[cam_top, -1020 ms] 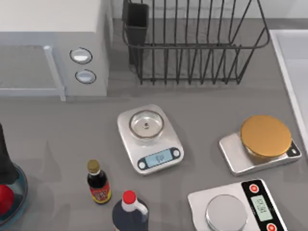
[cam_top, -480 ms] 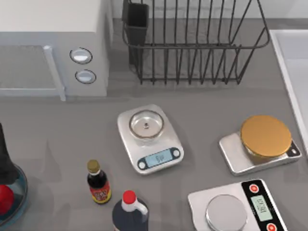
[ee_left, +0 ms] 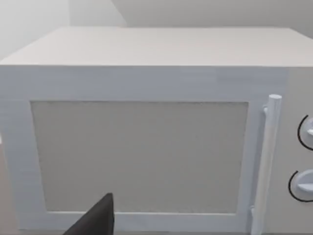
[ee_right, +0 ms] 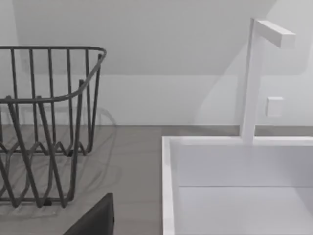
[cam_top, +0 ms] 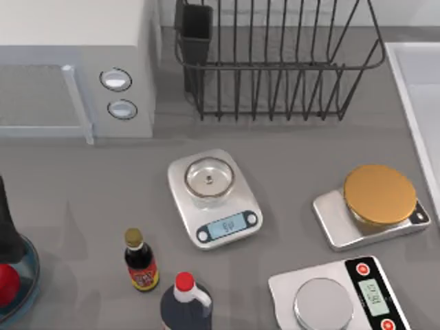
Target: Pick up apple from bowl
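apple (cam_top: pixel 5 284) at table's 8 o'clock edge, cut by the top view's left border, sitting inside the blue bowl (cam_top: pixel 26 287). dark left arm (cam_top: pixel 7 223) stands just above the bowl at the left edge, its lower end over the apple; left gripper's fingers hidden, can't tell if spread or pinched. left wrist view faces the microwave (ee_left: pixel 146 147) door, with a dark finger (ee_left: pixel 98 220) tip at the frame edge. right wrist view looks at the wire rack (ee_right: pixel 44 122), sink (ee_right: pixel 234 186) and white faucet (ee_right: pixel 254 78), one dark finger (ee_right: pixel 95 218) tip at the edge; right gripper's state can't tell either. top view: microwave at 10 o'clock, rack at 12, centre scale (cam_top: pixel 214 198) with steel plate at table's middle, gold-plate scale (cam_top: pixel 375 206) at 3, third scale (cam_top: pixel 340 295) at 5. small sauce bottle (cam_top: pixel 139 261) at 7, near the centre scale; dark bottle (cam_top: pixel 185 302) with red cap just beside it at 6
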You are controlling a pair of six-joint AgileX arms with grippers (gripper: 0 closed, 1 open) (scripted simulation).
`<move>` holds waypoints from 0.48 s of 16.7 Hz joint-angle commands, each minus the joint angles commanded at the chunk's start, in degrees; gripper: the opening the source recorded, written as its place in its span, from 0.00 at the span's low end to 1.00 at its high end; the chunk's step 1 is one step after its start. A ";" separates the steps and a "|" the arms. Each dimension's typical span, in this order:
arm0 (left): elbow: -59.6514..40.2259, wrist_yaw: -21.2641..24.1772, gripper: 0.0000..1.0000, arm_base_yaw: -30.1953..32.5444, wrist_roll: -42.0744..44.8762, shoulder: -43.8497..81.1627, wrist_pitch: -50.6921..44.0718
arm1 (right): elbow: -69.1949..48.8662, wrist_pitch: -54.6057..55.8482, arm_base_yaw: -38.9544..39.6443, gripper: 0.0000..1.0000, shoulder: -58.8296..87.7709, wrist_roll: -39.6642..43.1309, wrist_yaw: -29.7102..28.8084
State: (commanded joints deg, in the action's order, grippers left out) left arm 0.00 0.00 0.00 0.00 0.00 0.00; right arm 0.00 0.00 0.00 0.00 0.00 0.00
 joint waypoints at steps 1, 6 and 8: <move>-0.07 0.00 1.00 -0.01 0.01 0.08 -0.08 | 0.00 0.00 0.00 1.00 0.00 0.00 0.00; -7.39 0.00 1.00 -1.21 1.35 9.33 -8.70 | 0.00 0.00 0.00 1.00 0.00 0.00 0.00; -12.74 0.00 1.00 -2.09 2.33 17.21 -15.19 | 0.00 0.00 0.00 1.00 0.00 0.00 0.00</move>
State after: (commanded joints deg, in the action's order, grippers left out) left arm -12.74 0.00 -2.09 2.33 17.21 -15.19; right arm 0.00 0.00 0.00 0.00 0.00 0.00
